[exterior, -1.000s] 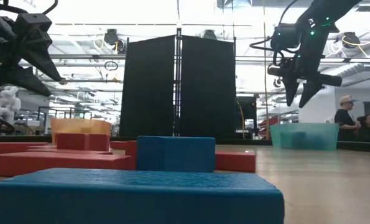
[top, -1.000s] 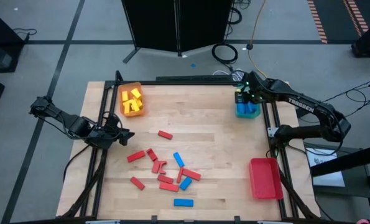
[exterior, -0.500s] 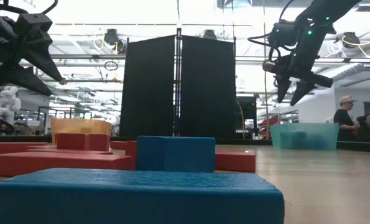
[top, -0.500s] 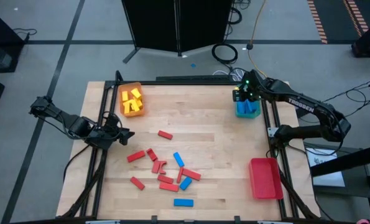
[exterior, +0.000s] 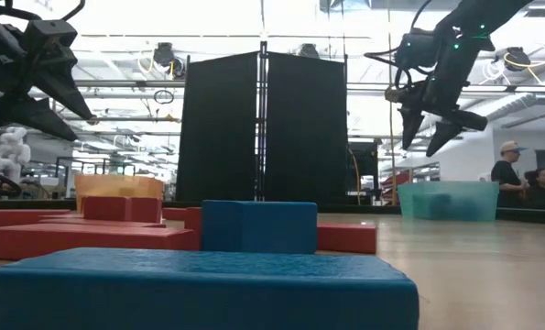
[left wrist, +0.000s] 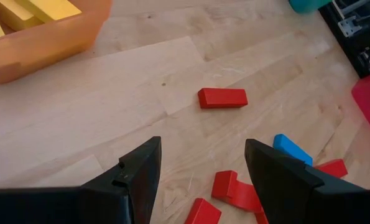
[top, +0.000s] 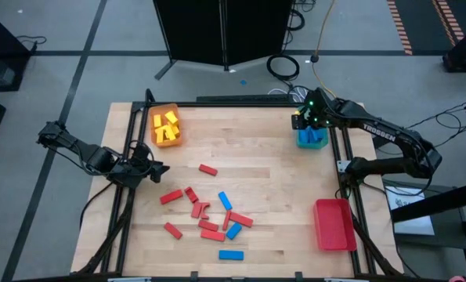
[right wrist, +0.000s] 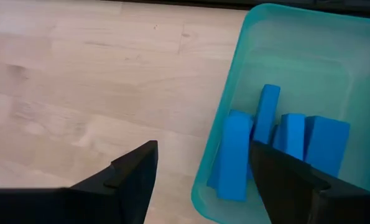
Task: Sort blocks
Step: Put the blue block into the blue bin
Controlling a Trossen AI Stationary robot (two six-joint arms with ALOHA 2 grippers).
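Note:
Several red and blue blocks lie flat and loose on the wooden table's near middle; one red block lies apart, farther back. Yellow blocks lie in the orange tray at the far left. Blue blocks lie in the teal tray at the far right. My right gripper hangs open above that tray's left rim, holding nothing. My left gripper waits open at the table's left edge, above the wood and short of the loose blocks.
A red tray sits at the near right, by the frame rail. A black metal frame runs along the table's edges. Bare wood lies between the trays. In the low view, people sit beyond the table at the right.
My right gripper has stayed over the teal tray. It has tipped up a little, its fingertips swinging toward the table's left, and its fingers have spread wider.

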